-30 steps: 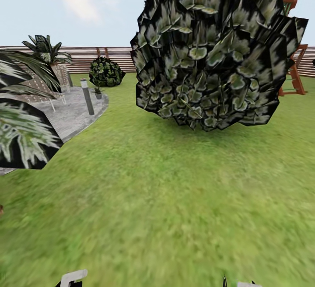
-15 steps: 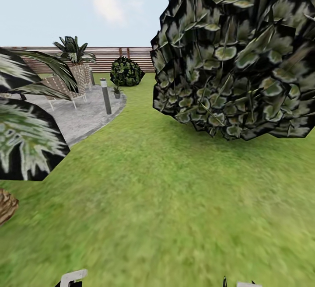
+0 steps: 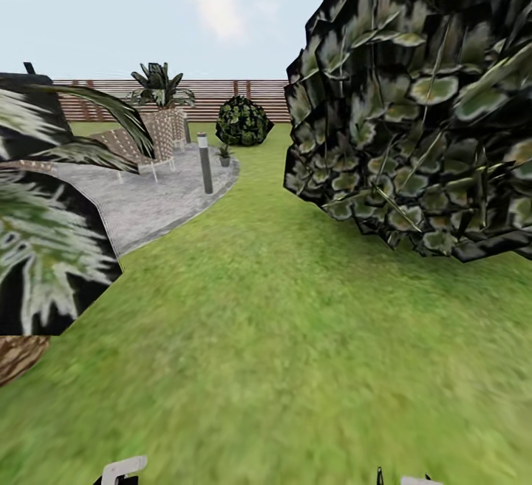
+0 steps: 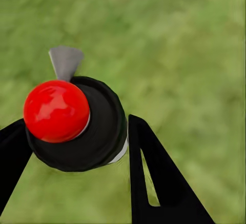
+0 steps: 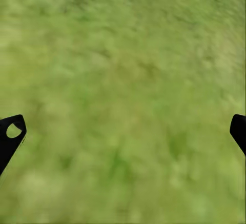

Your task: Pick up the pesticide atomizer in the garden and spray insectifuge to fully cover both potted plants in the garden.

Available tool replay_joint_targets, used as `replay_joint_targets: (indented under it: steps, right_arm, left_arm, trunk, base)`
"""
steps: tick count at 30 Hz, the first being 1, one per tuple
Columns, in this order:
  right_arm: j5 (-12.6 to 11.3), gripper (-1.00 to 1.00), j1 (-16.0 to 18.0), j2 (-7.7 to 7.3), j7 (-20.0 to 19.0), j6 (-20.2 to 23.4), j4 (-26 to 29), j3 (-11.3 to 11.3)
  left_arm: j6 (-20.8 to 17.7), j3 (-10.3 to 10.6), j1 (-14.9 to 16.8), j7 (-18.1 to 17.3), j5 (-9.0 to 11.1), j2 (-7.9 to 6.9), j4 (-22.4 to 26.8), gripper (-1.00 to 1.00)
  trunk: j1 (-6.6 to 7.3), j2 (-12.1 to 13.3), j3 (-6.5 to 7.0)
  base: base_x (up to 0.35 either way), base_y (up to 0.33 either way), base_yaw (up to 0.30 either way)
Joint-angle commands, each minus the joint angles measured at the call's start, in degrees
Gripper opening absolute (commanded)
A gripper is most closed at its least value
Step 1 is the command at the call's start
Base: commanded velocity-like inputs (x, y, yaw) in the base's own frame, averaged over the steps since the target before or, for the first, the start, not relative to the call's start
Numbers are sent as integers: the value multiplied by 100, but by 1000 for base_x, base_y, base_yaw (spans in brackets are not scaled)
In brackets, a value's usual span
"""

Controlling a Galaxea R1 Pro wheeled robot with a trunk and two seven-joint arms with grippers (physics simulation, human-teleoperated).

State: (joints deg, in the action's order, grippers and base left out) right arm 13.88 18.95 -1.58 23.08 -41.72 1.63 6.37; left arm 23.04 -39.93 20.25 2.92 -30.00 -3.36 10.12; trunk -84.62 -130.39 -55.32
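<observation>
Two grippers: my left gripper [image 4: 77,147] is clamped around the pesticide atomizer [image 4: 77,121], and my right gripper [image 5: 123,131] has its fingers spread wide with nothing between them.
Atomizer: seen from above in the left wrist view as a round black body with a glossy red ball on top and a small grey nozzle; it is carried upright over the lawn [image 3: 295,367], I judge so the spray head is ready to aim.
Right arm: hangs free over bare grass (spare, since one arm does the spraying).
Surroundings: a huge dark leafy bush [image 3: 414,100] looms close on the right; palm fronds [image 3: 44,248] crowd the left edge.
Patio: grey paving [image 3: 148,197] ahead on the left, with a short grey post [image 3: 205,163] and lounge chairs [image 3: 140,145], and a brown slatted fence [image 3: 251,89] behind.
Potted plant: one small green plant [image 3: 224,154] sits at the patio's far edge, well away; too small to say more.
Stage: I judge I am in transit, with spraying not yet begun.
</observation>
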Motion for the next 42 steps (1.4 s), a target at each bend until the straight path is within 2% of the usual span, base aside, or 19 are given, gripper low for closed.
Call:
replay_joint_targets:
  steps: [1,14,32,42]
  right_arm:
    - [62,100,3,0,21,-12,-5,45]
    - [67,100,-6,-9,4,-12,-12,43]
    - [62,100,-6,0,18,-12,-5,40]
    - [62,100,-6,8,18,-12,-5,40]
  left_arm:
    - [25,-26,6,33,-60,1,-10,-100]
    - [25,-32,6,33,-59,-12,-10,-100]
    - [25,-41,6,33,-41,-25,-10,-100]
    - [25,-41,6,33,-41,-33,-10,-100]
  trunk:
    - [-2,-2,-5]
    - [-2,-2,-5]
    - [-2,-2,-5]
    - [-2,-2,-5]
  base:
    - [336,-113,50]
    - [336,-110,6]
    - [339,-10,0]
    - [340,-115,0]
